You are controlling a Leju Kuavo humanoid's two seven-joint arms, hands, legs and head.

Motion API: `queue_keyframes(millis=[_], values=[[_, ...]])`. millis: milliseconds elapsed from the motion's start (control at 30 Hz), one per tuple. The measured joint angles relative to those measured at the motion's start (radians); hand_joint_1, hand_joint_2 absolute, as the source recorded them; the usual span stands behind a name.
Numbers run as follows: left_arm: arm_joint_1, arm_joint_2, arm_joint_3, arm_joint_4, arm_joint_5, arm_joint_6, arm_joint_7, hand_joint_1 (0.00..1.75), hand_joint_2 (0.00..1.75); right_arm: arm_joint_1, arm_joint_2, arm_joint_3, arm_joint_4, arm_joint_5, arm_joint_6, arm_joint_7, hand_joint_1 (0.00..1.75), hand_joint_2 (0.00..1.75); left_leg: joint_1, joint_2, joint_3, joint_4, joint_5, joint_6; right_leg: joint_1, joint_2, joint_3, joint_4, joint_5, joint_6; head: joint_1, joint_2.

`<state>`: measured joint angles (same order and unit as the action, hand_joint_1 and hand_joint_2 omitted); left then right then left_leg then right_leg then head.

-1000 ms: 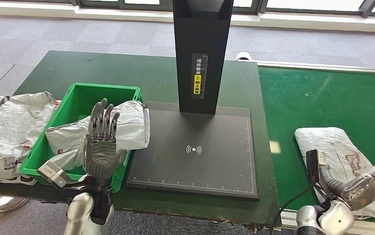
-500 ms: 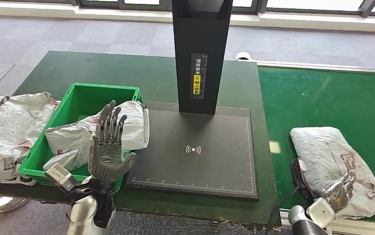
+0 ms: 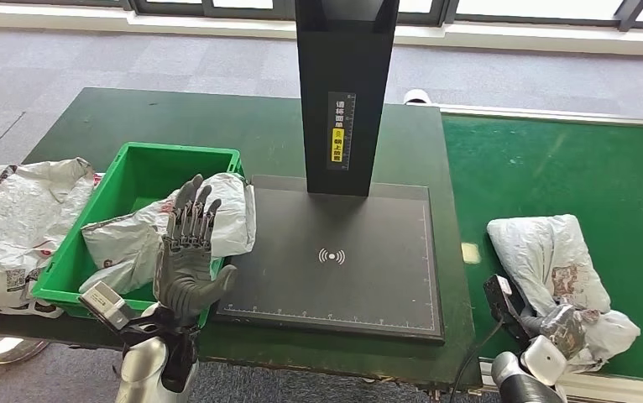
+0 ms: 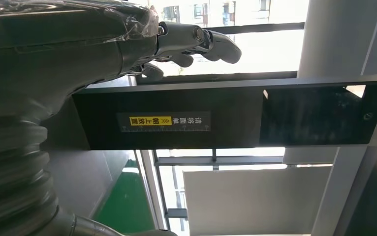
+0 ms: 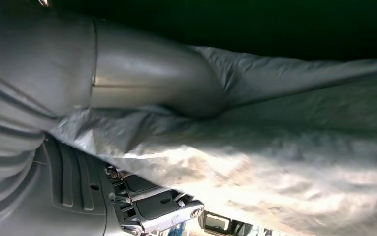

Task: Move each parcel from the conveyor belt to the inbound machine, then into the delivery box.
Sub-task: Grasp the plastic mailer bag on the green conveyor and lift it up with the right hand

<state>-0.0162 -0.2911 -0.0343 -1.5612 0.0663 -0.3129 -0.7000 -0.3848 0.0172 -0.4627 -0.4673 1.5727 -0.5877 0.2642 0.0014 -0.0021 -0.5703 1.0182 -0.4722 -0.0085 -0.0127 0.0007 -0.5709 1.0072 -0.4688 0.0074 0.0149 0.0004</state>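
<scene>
The grey plastic-wrapped parcel (image 3: 553, 273) lay on the green conveyor belt (image 3: 570, 168), at about four o'clock in the head view, with its near end bunched up in the right hand (image 3: 563, 323), whose fingers were wrapped into the crumpled plastic; the right wrist view confirmed it, showing the thumb (image 5: 157, 81) pressed into the wrinkled bag (image 5: 275, 147). A second earlier that hand had been spread wide beside the parcel's near-right corner, and half a second earlier it had just settled onto the bag, so the grasp was freshly made. In that time the parcel had also slid toward nine o'clock and twisted, which suggests the pull toward the scanner had begun. Its long axis ran roughly from eleven o'clock to five o'clock, the far, broader end pointing up the belt and the gathered near end pointing back at the robot. Next to it, toward nine o'clock, sat the black inbound machine (image 3: 335, 252) with its flat scanning plate bare and its upright column at twelve o'clock. Beyond that, the green delivery box (image 3: 133, 168) already held one grey parcel (image 3: 167, 227), and another bag (image 3: 12, 218) lay outside it at nine o'clock. The left hand (image 3: 185, 260) stood raised in front of the box, palm flat and fingers apart, gripping nothing; it had drifted slightly toward three o'clock.
</scene>
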Motion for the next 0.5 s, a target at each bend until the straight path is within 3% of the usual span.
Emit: queue_keyframes(millis=[133, 233, 367, 500], values=[[0.009, 0.000, 0.000, 0.002, -0.001, 0.011, 0.000, 0.00, 1.75, 0.026, 0.008, 0.000, -0.053, -0.042, -0.087, -0.108, 1.75, 1.75, 0.000, 0.000, 0.000, 0.000, 0.000, 0.000, 0.000, 0.000, 0.000, 0.000, 0.000, 0.000, 0.000, 0.000], [0.021, 0.000, 0.000, 0.003, -0.002, 0.019, 0.000, 0.00, 1.75, 0.081, 0.040, -0.004, -0.211, -0.092, -0.109, -0.263, 1.75, 1.75, 0.000, 0.000, -0.001, 0.000, 0.000, 0.000, 0.000, 0.000, -0.001, 0.000, 0.000, 0.000, 0.000, 0.000], [0.028, 0.000, 0.000, 0.007, -0.003, 0.023, 0.000, 0.00, 1.75, 0.126, 0.080, -0.016, -0.364, -0.136, -0.113, -0.382, 1.75, 1.75, 0.000, 0.000, -0.002, 0.000, 0.000, 0.000, 0.000, 0.000, -0.003, 0.000, 0.000, 0.000, 0.000, 0.000], [0.028, 0.000, -0.001, 0.017, -0.003, 0.023, 0.000, 0.00, 1.75, 0.143, 0.177, -0.110, -0.558, -0.290, -0.113, -0.795, 1.75, 1.75, 0.000, 0.001, -0.002, 0.000, 0.000, -0.001, 0.000, 0.001, -0.004, 0.000, 0.000, -0.001, 0.000, 0.000]])
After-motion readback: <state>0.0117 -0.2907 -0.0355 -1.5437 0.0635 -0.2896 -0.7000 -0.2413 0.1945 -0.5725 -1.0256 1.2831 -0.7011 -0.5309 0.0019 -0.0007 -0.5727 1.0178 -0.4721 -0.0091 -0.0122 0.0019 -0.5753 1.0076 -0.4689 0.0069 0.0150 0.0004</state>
